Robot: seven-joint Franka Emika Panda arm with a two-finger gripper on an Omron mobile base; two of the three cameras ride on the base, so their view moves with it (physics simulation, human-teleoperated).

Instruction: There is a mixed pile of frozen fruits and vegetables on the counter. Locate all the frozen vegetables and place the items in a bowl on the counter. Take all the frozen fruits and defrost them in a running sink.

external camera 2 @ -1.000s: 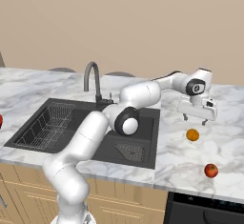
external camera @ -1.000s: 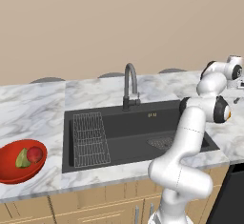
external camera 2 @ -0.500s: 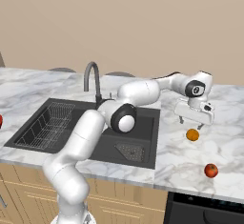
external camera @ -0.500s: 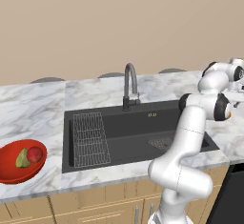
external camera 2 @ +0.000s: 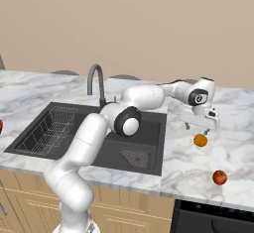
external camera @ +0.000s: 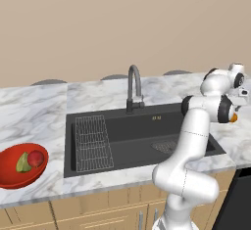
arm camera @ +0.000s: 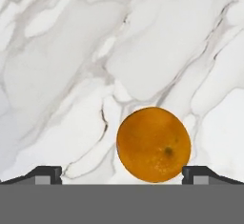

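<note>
Spread wide apart, the gripper (external camera 2: 200, 126) hangs above the counter (external camera 2: 233, 147) to the right of the sink (external camera 2: 64, 128), holding nothing. Directly under it lies the orange ball (external camera 2: 200, 140); in the hand view that ball (arm camera: 154, 144) sits on the white marble between the two dark fingertips (arm camera: 45, 174), much nearer the right-hand one, with no contact to be seen. The small red ball (external camera 2: 220, 177) rests on the counter nearer the front edge, well apart from the orange one. At the far left of the counter in the left base view stands the red bowl (external camera: 10, 175), and inside it lie the green wedge (external camera: 22, 163) and the pinkish-red ball (external camera: 35, 158), side by side and touching.
</note>
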